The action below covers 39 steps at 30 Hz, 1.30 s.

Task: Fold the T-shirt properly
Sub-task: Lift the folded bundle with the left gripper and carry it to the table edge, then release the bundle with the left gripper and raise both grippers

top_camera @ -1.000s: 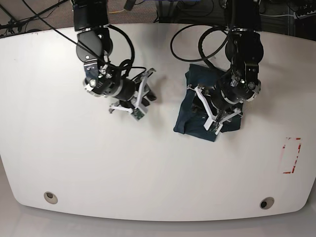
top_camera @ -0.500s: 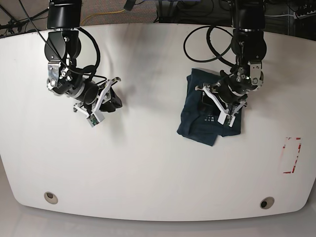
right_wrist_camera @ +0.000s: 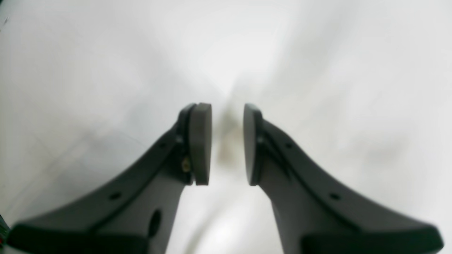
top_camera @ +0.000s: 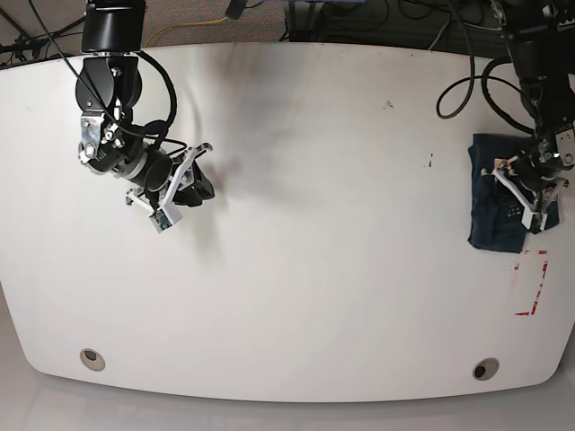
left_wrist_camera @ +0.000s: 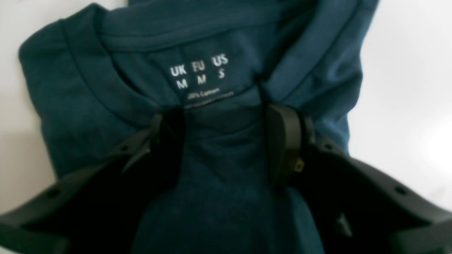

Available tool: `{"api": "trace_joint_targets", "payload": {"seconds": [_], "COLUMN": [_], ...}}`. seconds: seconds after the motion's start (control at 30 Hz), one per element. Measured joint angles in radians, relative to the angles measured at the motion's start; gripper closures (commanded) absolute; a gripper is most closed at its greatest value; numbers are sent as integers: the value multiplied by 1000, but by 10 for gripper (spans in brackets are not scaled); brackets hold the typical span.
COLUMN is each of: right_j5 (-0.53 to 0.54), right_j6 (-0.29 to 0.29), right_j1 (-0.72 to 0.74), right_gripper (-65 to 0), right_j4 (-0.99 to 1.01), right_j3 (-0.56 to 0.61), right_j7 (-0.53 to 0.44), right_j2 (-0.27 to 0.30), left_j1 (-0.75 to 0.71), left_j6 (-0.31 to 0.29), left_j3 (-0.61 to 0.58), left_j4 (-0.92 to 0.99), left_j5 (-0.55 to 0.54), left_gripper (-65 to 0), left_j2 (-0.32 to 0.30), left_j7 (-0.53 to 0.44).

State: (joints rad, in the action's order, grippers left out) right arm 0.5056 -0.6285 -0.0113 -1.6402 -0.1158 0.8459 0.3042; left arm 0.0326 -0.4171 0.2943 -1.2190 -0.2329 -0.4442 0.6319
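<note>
The dark navy-teal T-shirt [top_camera: 490, 202] lies folded into a small bundle at the table's far right edge. In the left wrist view the T-shirt [left_wrist_camera: 88, 91] fills the frame, neck up, with its white size label [left_wrist_camera: 199, 72] showing. My left gripper [left_wrist_camera: 226, 141] is half open on a bunched fold of cloth just below the label; in the base view the left gripper [top_camera: 532, 190] sits over the bundle's right side. My right gripper [right_wrist_camera: 227, 141] is empty, its jaws a small gap apart above bare table, and stands at the left in the base view [top_camera: 180, 187].
The white table [top_camera: 314, 224] has a red tape outline [top_camera: 532, 283] just below the shirt, near the right edge. Two round holes [top_camera: 90, 358] [top_camera: 485, 369] sit near the front edge. Cables hang behind both arms.
My left gripper has dragged the T-shirt from the table's middle right out to the far right edge. My right arm moved left one second ago and has since barely moved.
</note>
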Motion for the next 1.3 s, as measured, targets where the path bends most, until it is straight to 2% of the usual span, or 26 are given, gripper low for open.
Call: {"api": "trace_joint_targets", "payload": {"seconds": [0.1,0.23,0.43,0.5,0.63,0.7,0.77,0.87,0.9,0.97,1.03,1.07,1.17,1.23,1.3], "right_j5": [0,0,-3,0,-4,-39,-127,-255,-286,-338,-384,-404,-452,-455,-467], "right_j6": [0,0,0,0,0,0,0,0,0,0,-3,-3,-2,-12,5], "right_j1": [0,0,0,0,0,-2,-9,-24,-31,-37,-39,-40,-59,-73,-87], "right_gripper": [-144,-144,-144,-144,-144,-144,-144,-144,-144,-144,-144,-144,-144,-144,-144], "right_j4": [0,0,0,0,0,1,1,6,16,51,107,128,210,257,300], "right_j3": [4,5,5,5,5,5,5,4,-2,-3,-2,-2,-14,-46,-80], "right_j7": [-1,0,0,-1,-15,-58,-120,-235,-289,-398,-510,-544,-745,-837,-876], "right_j2": [8,6,6,6,6,6,5,-5,-17,-32,-41,-42,-41,-44,-42], "left_j1": [-3,-40,-95,-96,-101,-105,-110,-118,-122,-126,-126,-130,-163,-173,-182], "left_j6": [-55,-108,-174,-196,-198,-197,-180,-76,-45,-23,2,4,-2,33,81], "left_j3": [6,49,199,218,225,229,229,227,227,213,174,160,121,120,116], "left_j4": [14,19,18,-10,-151,-218,-270,-327,-346,-369,-377,-377,-372,-343,-303], "left_j5": [25,34,59,58,51,48,51,58,59,69,135,154,248,290,333], "left_gripper": [-333,-332,-332,-332,-331,-331,-331,-331,-332,-332,-332,-332,-332,-332,-332], "left_j2": [-69,-131,-151,-148,-135,-109,-63,31,66,114,160,177,254,309,359], "left_j7": [30,49,68,78,79,60,68,64,31,-51,-163,-189,-351,-425,-455]}}
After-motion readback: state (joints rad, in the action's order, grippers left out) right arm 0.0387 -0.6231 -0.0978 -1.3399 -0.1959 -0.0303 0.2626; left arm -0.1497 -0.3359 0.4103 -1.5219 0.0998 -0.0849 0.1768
